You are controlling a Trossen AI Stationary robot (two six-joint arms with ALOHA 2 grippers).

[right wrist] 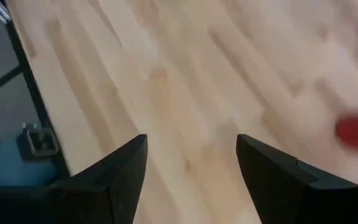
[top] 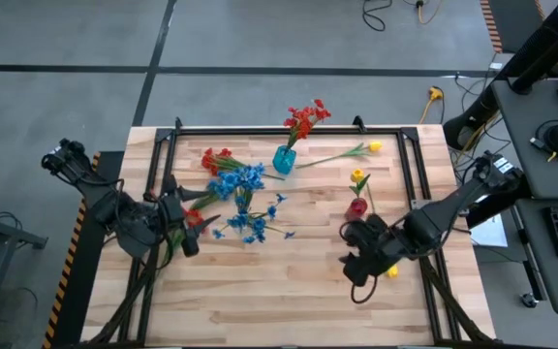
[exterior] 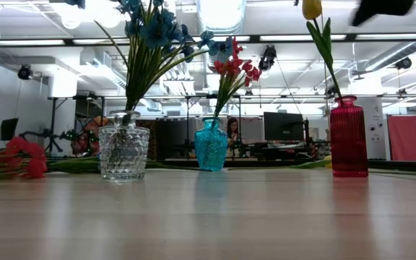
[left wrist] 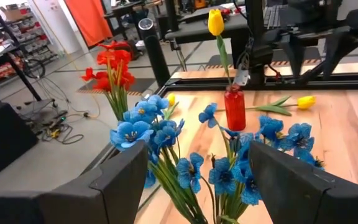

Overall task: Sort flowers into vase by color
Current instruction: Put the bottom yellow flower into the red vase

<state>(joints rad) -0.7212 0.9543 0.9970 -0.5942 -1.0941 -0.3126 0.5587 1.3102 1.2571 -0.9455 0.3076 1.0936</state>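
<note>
Both claws (left (left wrist: 191,180), right (right wrist: 191,180)) gape.

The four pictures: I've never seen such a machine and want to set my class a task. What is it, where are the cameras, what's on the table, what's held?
A robot with two arms, each ending in a two-finger gripper. One camera looks down, one sits at table height, one rides each wrist. The table holds a teal vase of red flowers, a clear vase of blue flowers, a red vase with a yellow flower, plus loose flowers. The left gripper and right gripper are open, empty.
</note>
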